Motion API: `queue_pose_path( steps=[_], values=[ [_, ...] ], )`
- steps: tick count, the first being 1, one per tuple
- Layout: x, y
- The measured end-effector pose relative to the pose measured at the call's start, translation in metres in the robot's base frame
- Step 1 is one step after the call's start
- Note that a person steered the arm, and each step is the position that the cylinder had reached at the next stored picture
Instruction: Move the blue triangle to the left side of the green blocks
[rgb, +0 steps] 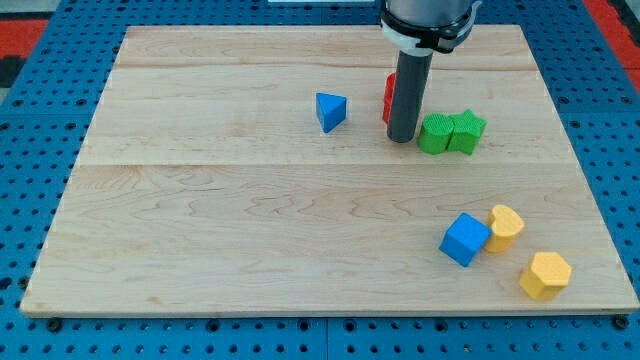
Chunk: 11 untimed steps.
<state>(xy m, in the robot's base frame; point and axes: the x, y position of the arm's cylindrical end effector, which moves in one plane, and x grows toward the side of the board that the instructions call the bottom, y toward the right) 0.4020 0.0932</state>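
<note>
The blue triangle (331, 110) lies on the wooden board (250, 220), left of centre-top. Two green blocks touch each other at the right: a green cylinder (435, 134) and a green star-shaped block (466, 130). My tip (402, 138) rests on the board just left of the green blocks, almost touching the nearer one, and about 70 px to the right of the blue triangle. A red block (388, 97) is partly hidden behind the rod.
A blue cube (465, 239) sits at the lower right, touching a yellow block (505, 227). Another yellow block (545, 275) lies near the board's bottom right edge. Blue pegboard surrounds the board.
</note>
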Motion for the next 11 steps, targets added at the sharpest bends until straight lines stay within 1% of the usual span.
queue_pose_path(
  steps=[1, 3, 4, 5, 6, 7, 8, 9, 10, 11],
  values=[
    [-0.003, 0.006],
    [-0.059, -0.065],
    [-0.068, -0.105],
    [-0.036, -0.128],
    [0.01, -0.13],
    [-0.015, -0.168],
    [-0.047, -0.22],
    [-0.022, -0.245],
    [0.012, -0.21],
    [0.029, -0.182]
  ],
)
